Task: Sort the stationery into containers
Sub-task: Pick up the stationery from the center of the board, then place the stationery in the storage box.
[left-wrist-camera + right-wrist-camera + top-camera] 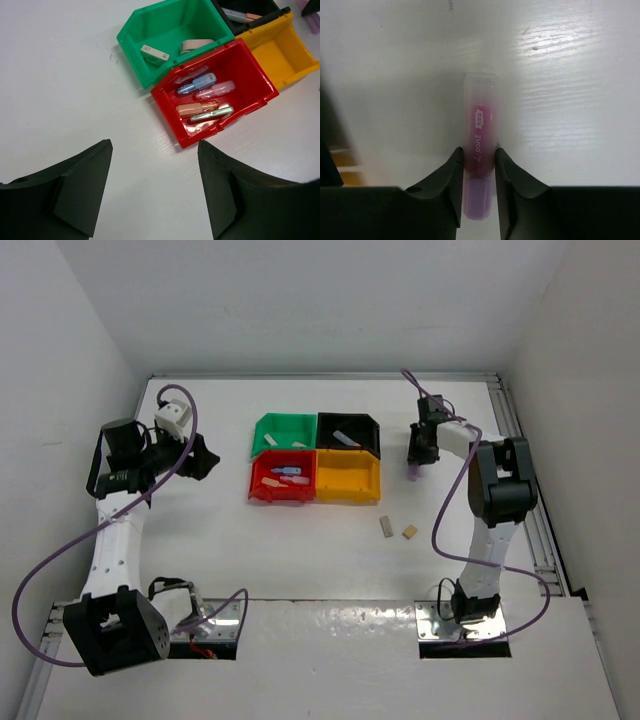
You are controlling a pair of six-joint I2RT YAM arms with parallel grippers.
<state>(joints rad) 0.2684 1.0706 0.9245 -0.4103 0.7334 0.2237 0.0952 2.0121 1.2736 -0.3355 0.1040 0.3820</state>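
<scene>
My right gripper (pixel 478 152) is shut on a pink stubby stick (pixel 479 120) with a purple cap, which lies on or just above the white table. In the top view this gripper (pixel 413 468) is to the right of the black bin (pixel 372 435). The containers form a 2x2 block: green (pixel 135 55), black, red (pixel 250 65) and yellow (pixel 280 55). The red bin holds several sticks (pixel 197 107). In the green bin lie a grey block (pixel 154 52) and a tan piece (pixel 196 45). My left gripper (pixel 154 145) stands open and empty, left of the bins.
A grey block (pixel 386 527) and a tan block (pixel 409 532) lie loose on the table in front of the yellow bin (pixel 350 495). A rail (pixel 520 430) runs along the table's right edge. White walls enclose the table on three sides.
</scene>
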